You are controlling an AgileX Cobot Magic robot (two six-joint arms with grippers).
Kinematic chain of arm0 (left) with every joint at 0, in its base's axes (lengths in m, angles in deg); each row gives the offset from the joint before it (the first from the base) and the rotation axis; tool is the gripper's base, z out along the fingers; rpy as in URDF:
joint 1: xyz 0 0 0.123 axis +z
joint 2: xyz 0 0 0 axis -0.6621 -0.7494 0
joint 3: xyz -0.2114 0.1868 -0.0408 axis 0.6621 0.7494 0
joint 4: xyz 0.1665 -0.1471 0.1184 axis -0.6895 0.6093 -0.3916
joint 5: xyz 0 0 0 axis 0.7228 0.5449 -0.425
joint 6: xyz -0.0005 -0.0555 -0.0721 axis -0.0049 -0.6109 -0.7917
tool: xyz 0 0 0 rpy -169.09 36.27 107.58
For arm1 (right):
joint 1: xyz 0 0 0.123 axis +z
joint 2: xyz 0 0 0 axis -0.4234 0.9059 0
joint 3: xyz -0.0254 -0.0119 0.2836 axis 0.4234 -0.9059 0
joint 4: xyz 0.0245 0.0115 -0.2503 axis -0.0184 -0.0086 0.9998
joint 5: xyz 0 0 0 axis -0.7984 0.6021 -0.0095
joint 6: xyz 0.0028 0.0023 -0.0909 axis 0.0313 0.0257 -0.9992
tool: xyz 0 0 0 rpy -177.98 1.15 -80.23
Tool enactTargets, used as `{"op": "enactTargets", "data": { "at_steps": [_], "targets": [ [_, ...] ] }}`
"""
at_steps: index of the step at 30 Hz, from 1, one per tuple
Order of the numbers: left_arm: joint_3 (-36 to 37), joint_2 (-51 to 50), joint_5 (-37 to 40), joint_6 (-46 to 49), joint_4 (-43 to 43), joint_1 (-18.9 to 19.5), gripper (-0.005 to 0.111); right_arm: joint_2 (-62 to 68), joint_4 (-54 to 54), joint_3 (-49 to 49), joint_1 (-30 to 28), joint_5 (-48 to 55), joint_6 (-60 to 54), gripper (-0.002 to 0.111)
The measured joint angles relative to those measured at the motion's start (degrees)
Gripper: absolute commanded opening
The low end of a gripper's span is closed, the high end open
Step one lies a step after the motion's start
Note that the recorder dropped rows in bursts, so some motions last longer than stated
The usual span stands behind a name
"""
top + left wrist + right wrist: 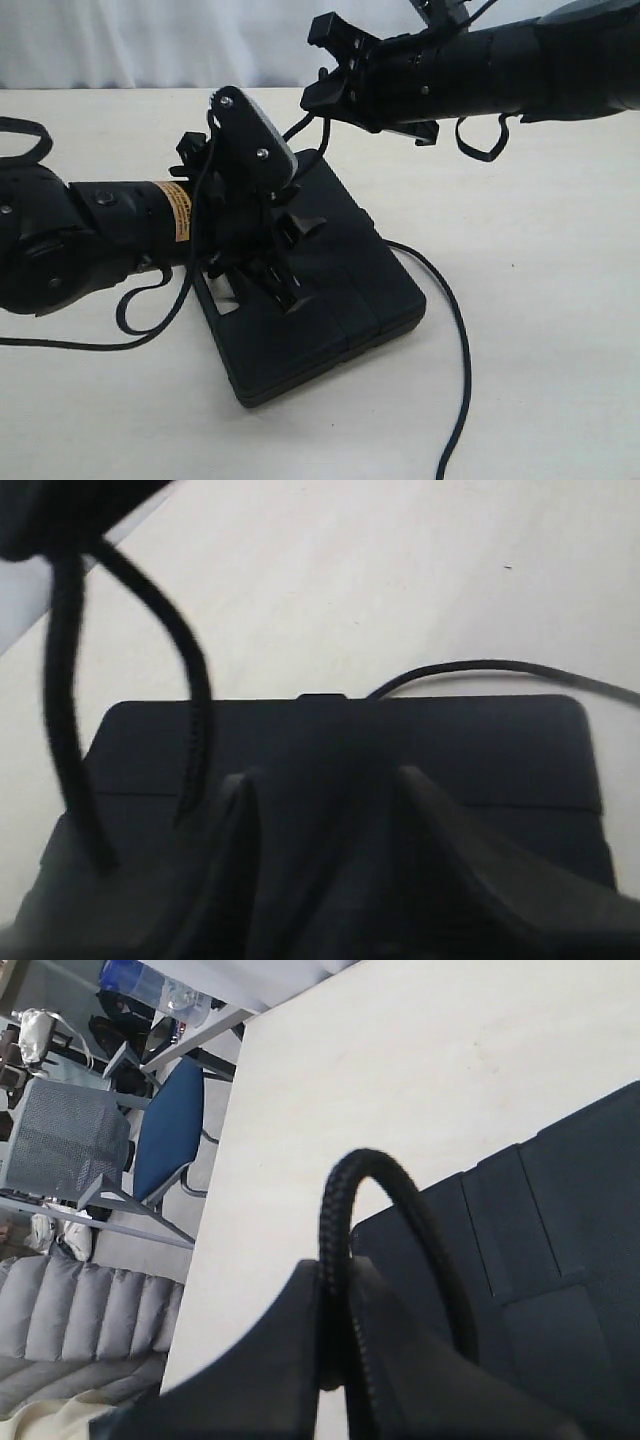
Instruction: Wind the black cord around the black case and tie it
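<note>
The black case (340, 300) lies flat in the middle of the pale table. My left gripper (288, 265) hangs low over its top, open, fingers (240, 820) spread with the case (500, 750) below them. My right gripper (325, 75) is raised above the case's far end and shut on the black cord (345, 1185), which arches out of the right gripper (338, 1285) and drops back to the case (560, 1210). Two cord strands (190, 680) hang down to the case's top. Another stretch of the cord (458, 330) trails off the case's right side toward the front edge.
Thin arm cables (150, 315) hang in the air left of the case. Past the table's edge (225, 1160) stand a blue chair (165, 1130) and a grey crate (60, 1135). A white curtain (150, 40) hangs behind the table.
</note>
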State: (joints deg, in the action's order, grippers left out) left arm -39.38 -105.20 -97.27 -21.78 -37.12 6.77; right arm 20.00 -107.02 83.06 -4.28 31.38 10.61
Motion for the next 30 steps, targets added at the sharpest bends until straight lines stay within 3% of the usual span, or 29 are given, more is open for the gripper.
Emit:
{"op": "enactTargets", "data": {
  "at_steps": [6, 14, 21, 30],
  "targets": [
    [0.0, 7.1, 1.8, 0.1, -1.0, 0.0, 0.042, 0.0, 0.0, 0.0, 0.0, -0.8, 0.0, 0.005],
    [0.0, 5.5, -2.6, 1.0, -1.0, 8.6, 0.042, 0.0, 0.0, 0.0, 0.0, -1.2, 0.0, 0.005],
    [0.0, 2.1, -6.5, -0.6, -1.1, 9.2, 0.042, 0.0, 0.0, 0.0, 0.0, -1.2, 0.0, 0.005],
    [0.0, -2.3, -14.5, -7.0, -8.1, 9.2, 0.04, 0.0, 0.0, 0.0, 0.0, -1.7, 0.0, 0.005]
  ]
}}
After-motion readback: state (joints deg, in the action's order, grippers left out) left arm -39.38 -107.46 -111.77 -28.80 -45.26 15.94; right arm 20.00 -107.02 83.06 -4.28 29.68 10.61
